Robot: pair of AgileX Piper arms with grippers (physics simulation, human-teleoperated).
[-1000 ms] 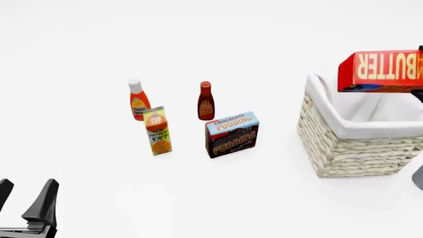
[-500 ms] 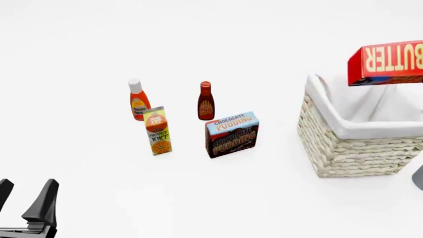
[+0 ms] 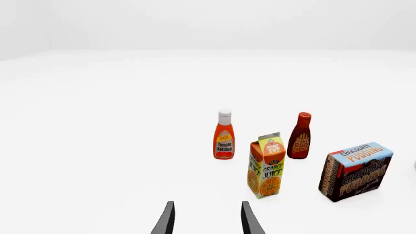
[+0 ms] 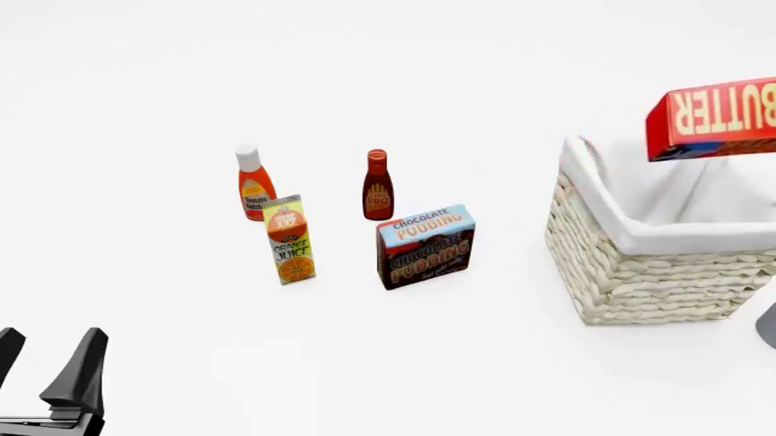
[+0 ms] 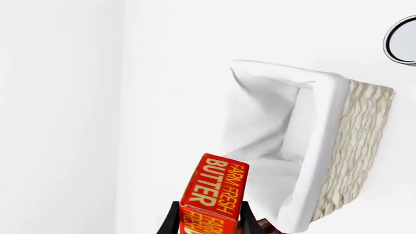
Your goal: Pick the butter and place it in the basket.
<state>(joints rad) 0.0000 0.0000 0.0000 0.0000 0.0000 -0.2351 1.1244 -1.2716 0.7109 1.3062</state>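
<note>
- My right gripper (image 5: 206, 220) grasps the butter (image 4: 715, 118), held in the air above the basket (image 4: 642, 263).
- My left gripper (image 3: 205, 218) rests released, well apart from the basket.

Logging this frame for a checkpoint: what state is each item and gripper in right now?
butter: held in the air over the basket
basket: upright, nothing visible inside
right gripper: shut on butter
left gripper: open, holding nothing
ketchup, BBQ sauce, orange juice, chocolate pudding: all upright
</note>
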